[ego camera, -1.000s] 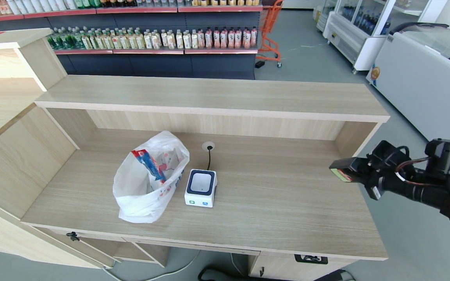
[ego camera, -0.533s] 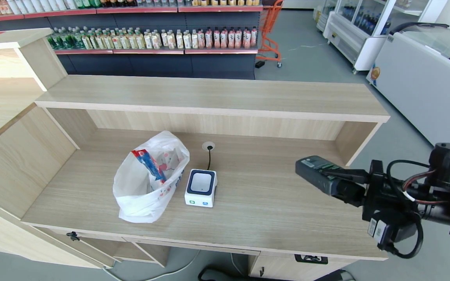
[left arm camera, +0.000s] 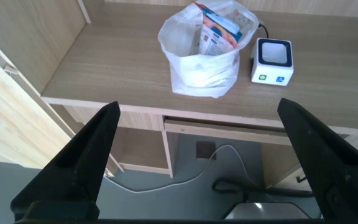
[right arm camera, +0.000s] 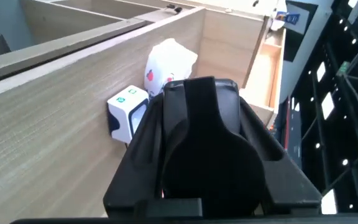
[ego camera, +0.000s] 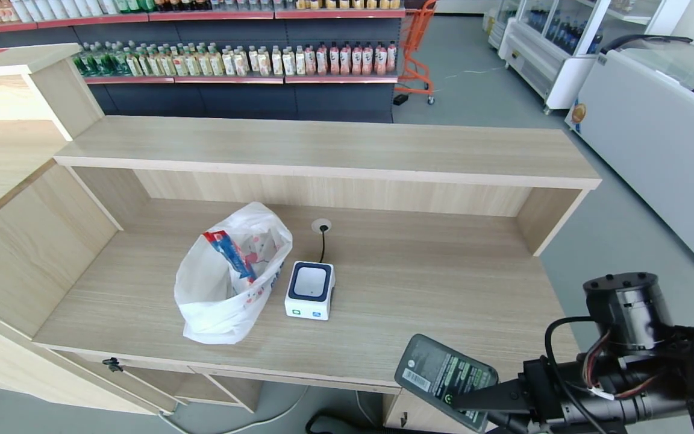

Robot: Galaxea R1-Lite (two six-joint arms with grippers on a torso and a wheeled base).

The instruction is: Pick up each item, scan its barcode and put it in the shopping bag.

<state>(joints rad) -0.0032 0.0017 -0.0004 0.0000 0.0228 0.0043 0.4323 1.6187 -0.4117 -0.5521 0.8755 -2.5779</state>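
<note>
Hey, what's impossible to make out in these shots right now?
1. Head view: plastic of the shopping bag hides anything beneath the red-and-blue packet.
2. Head view: print on the dark pack is too small; the right gripper covers its lower end.
3. Right wrist view: gripper and load cover part of the scanner.

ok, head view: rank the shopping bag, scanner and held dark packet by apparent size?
1. shopping bag: clearly largest.
2. dark packet: looks bigger than the scanner, but it sits much nearer the camera, so that order is unsure.
3. scanner.
</note>
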